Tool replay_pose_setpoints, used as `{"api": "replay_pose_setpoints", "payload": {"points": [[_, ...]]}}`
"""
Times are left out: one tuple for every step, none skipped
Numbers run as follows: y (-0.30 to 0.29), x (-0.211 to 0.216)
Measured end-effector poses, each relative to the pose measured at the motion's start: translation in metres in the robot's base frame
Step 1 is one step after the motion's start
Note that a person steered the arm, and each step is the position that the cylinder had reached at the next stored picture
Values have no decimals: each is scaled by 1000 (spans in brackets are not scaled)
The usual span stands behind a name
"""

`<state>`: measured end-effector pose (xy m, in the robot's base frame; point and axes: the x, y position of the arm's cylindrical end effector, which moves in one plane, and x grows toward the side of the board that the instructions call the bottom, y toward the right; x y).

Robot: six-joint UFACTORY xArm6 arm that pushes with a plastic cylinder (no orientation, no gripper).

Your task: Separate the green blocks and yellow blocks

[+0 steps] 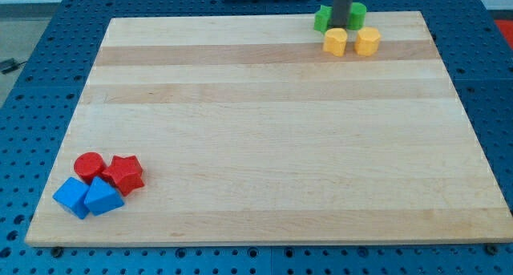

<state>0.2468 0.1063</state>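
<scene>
Two green blocks sit at the view's top right of the wooden board: one [322,19] on the left of the rod and one [357,15] on its right. Their shapes are partly hidden by the rod. Just below them lie two yellow blocks, one [335,42] on the left and one [368,42] on the right, both roughly rounded or hexagonal. My tip [341,26] stands between the two green blocks, just above the left yellow block and close to or touching it.
A red cylinder [89,166], a red star-shaped block [125,174], a blue cube [72,196] and a blue triangular block [103,198] cluster at the board's bottom left. The board [264,139] lies on a blue perforated table.
</scene>
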Motion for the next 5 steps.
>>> {"api": "replay_pose_setpoints", "payload": {"points": [[-30, 12], [-19, 10], [18, -18], [52, -31], [77, -11]]}}
